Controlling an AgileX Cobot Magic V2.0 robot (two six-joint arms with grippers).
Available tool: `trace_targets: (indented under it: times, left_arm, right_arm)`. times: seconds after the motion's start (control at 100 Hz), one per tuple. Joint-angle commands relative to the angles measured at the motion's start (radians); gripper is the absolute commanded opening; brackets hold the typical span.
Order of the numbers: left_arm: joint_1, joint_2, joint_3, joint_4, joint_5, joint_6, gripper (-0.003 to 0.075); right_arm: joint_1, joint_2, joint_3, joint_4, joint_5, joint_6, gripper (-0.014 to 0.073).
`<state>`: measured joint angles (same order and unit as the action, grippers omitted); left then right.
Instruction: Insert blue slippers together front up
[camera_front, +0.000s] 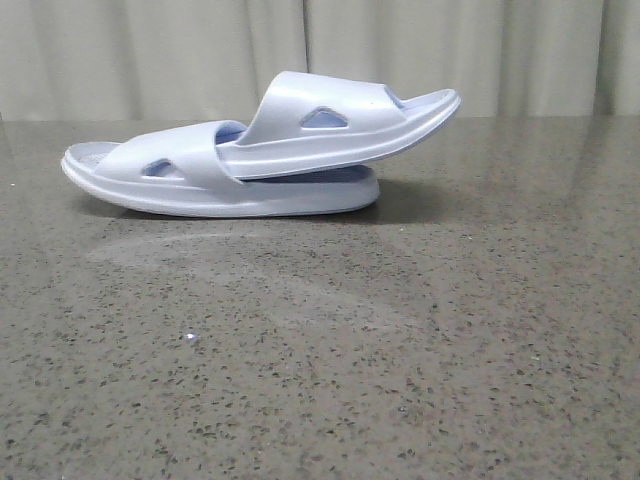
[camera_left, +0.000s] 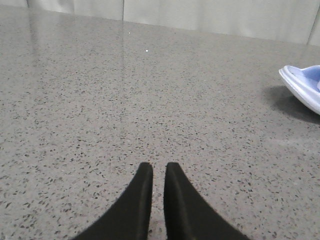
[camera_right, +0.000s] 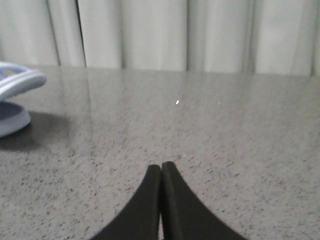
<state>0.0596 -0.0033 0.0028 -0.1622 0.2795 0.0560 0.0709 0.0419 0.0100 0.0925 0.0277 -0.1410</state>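
Front view: the pair of slippers sits on the table (camera_front: 320, 380), toward the far edge, left of centre. Lower slipper (camera_front: 150, 180) lies flat on its sole; upper slipper (camera_front: 340, 120) is pushed in under the lower one's strap, its free end tilted up and overhanging to the right. You can read the insert step as done, or v. nearly so: the two are nested and touching, straps up. Whether "front up" is fully met you can't tell from here, as toe vs. heel isn't clear. What's left, at most, is a check or a small seat adj.

Neither arm shows in the front view. Left wrist view: left gripper (camera_left: 158, 172) is empty, fingers nearly together w/ a thin gap, low over bare table; the lower slipper's end shows at the frame edge, well apart from it. Right wrist view: right gripper (camera_right: 161, 170) is empty, fingertips pressed together; the slippers' other ends sit at the frame edge, also well apart. Nothing is held by either.
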Motion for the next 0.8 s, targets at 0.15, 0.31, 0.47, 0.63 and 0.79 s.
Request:
trace_targets:
  times: [0.15,0.31,0.47,0.63,0.79]
  left_arm:
    - [0.002,-0.025,0.009,-0.012,-0.066,-0.008,0.0015]
    - [0.002,-0.025,0.009,-0.012,-0.066,-0.008,0.0015]
    - [0.002,-0.025,0.009,-0.012,-0.066,-0.008,0.0015]
    - [0.002,-0.025,0.009,-0.012,-0.066,-0.008,0.0015]
    - [0.002,-0.025,0.009,-0.012,-0.066,-0.008,0.0015]
  right_arm:
    - [-0.060,-0.072,0.021,-0.021,0.079,0.017,-0.0089]
    - [-0.060,-0.072,0.021,-0.019,0.054,0.017,-0.0089]
    - [-0.060,-0.072,0.021,-0.019,0.057,0.017,-0.0089]
    - [-0.060,-0.072,0.021,-0.019,0.057,0.017,-0.0089]
    - [-0.060,-0.072,0.021,-0.019,0.057,0.017,-0.0089]
